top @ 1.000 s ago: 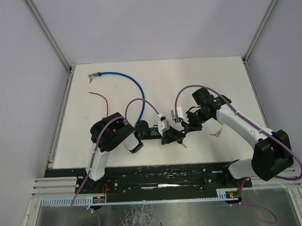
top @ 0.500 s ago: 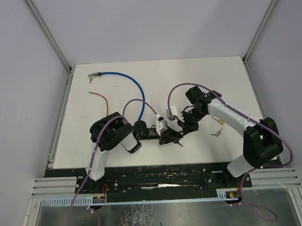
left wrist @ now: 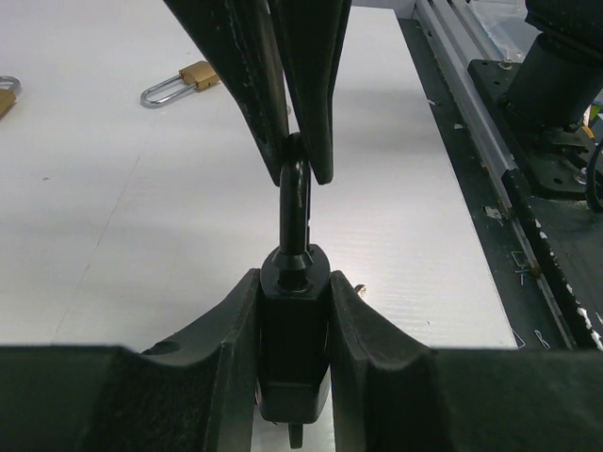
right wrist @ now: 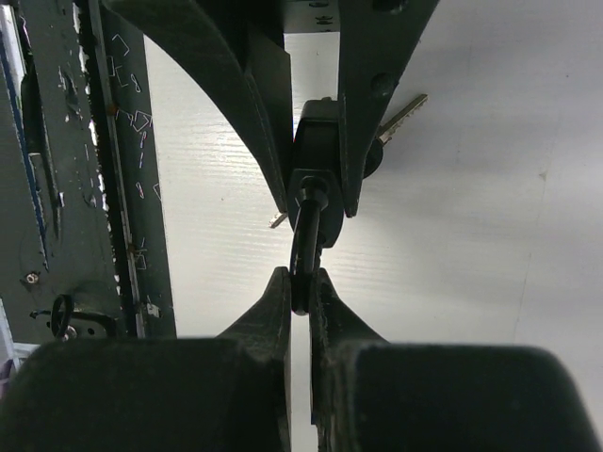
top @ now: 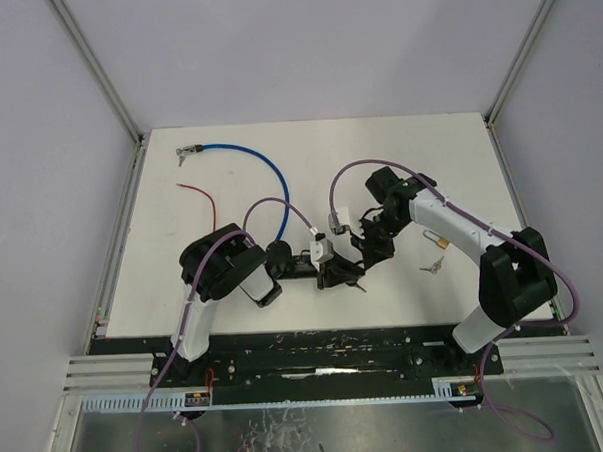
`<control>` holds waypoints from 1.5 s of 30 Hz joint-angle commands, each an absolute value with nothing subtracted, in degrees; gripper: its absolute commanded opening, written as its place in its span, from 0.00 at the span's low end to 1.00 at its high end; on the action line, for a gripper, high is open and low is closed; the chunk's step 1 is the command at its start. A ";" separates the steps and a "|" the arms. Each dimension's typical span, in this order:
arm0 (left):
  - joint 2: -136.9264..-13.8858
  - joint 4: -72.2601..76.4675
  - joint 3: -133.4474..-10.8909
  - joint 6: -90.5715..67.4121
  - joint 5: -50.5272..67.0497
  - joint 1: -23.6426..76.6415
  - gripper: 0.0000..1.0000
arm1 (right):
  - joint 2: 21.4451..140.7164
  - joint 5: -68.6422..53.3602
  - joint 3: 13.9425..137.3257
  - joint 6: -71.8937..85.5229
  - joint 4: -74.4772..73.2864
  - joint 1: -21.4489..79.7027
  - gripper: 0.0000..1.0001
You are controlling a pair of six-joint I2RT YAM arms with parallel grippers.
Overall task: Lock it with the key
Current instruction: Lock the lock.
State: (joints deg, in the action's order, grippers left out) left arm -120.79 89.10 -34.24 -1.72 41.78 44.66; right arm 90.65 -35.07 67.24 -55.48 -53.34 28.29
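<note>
the black padlock (left wrist: 294, 348) is held off the surface (left wrist: 113, 235), its body wedged between the left jaws, which are partly closed around it. its shackle (left wrist: 294, 212) runs straight out from the body into the right jaws, which are pinched almost shut on the bend. a key (right wrist: 400, 118) sticks out on the far side of the body from the shackle; i cannot tell if it sits fully in the keyhole. a brass padlock (left wrist: 184, 83) lies on the surface well beyond the black padlock.

likely risks: the right jaws grip only a thin, round bar, so a push off the shackle's line could make it slip or jam. with both arms busy, freeing one to turn the key may let the body twist or drop.
</note>
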 commanded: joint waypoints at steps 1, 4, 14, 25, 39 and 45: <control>-122.29 92.29 -35.96 -2.70 39.70 45.36 0.00 | 92.58 -43.35 72.68 -51.95 -53.35 33.14 0.00; -122.21 92.29 -38.31 -5.06 39.89 45.81 0.00 | 93.28 -43.24 74.11 -51.41 -53.41 34.11 0.00; -124.26 92.37 -43.61 -9.08 35.80 48.12 0.00 | 87.74 -41.19 69.25 -49.35 -50.09 32.86 0.00; -123.47 92.37 -47.29 -13.60 31.77 50.02 0.00 | 82.39 -42.55 66.07 -51.75 -52.01 29.48 0.00; -121.38 92.33 -41.33 -6.67 31.20 49.01 0.00 | 78.12 -33.23 60.10 -52.65 -51.85 27.74 0.00; -118.72 90.17 -38.69 -4.21 32.49 47.51 0.00 | 75.66 -31.94 57.60 -52.05 -50.65 26.64 0.00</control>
